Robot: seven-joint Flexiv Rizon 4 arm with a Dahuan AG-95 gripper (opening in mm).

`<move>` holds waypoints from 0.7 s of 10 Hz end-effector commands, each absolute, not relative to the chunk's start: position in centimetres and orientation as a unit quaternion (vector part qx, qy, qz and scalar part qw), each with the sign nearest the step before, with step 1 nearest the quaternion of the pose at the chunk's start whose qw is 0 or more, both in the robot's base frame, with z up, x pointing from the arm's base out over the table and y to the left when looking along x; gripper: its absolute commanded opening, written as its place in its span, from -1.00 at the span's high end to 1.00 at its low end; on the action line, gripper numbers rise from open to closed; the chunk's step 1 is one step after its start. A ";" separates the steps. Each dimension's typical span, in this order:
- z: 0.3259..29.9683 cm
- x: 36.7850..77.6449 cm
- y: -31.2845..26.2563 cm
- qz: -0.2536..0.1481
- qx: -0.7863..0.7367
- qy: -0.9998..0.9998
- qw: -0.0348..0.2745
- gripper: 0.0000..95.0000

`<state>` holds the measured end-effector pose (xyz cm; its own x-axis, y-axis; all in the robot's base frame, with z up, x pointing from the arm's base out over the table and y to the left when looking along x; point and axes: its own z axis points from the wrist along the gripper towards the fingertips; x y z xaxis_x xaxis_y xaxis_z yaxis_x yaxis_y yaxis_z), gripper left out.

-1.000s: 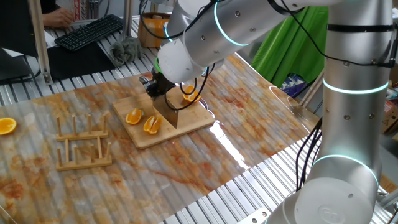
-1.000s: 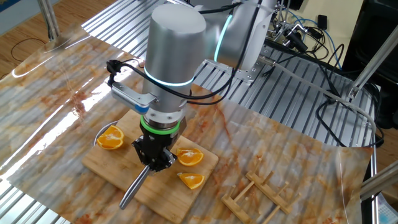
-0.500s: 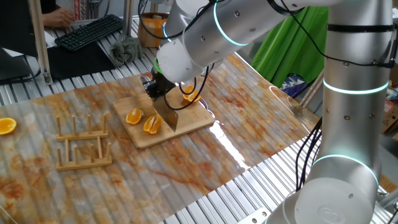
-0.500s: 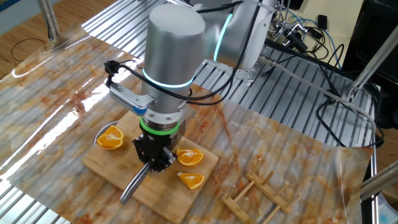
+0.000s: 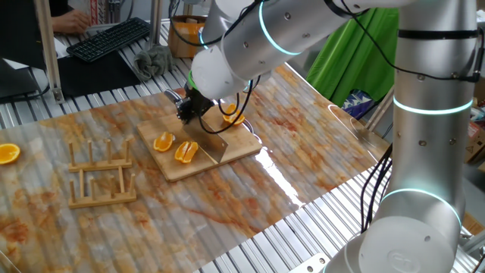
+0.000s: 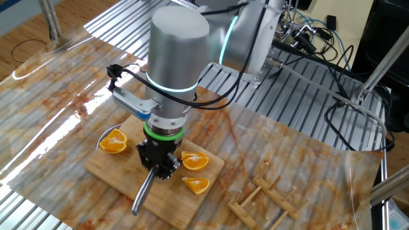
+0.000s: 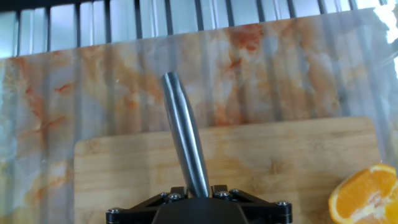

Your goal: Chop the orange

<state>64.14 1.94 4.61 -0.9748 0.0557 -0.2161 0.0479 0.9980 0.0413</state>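
The orange [image 6: 195, 161] wedges at the board's [image 6: 102, 169] three o'clock look light, soft and slippery, while the hand [image 6: 158, 168] loosely straddles the knife [image 6: 143, 193]; rind offers the firmest hold.

A cutting board [image 5: 198, 148] lies near the middle of the counter [image 5: 303, 152]. On it, in one fixed view, two orange wedges [image 5: 174, 147] sit side by side toward the board's left part, and another orange piece [image 5: 233, 117] sits at its far right edge, behind the arm. The tool [image 6: 160, 170] stands over the board between them, with a knife [image 6: 143, 193] standing on the board between its fingers, its handle reaching out toward the board's edge. Left of the board a wooden rack [image 5: 101, 175] rests on the counter, and farther left, well apart, lies an orange half [image 5: 8, 153]. A keyboard [image 5: 110, 38] sits beyond the counter's far side.
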 end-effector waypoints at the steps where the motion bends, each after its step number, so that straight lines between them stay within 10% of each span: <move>1: 4.3 64.2 2.1 0.021 0.028 0.994 0.106 0.60; 7: 4.3 64.2 2.1 0.021 0.009 0.997 0.075 1.00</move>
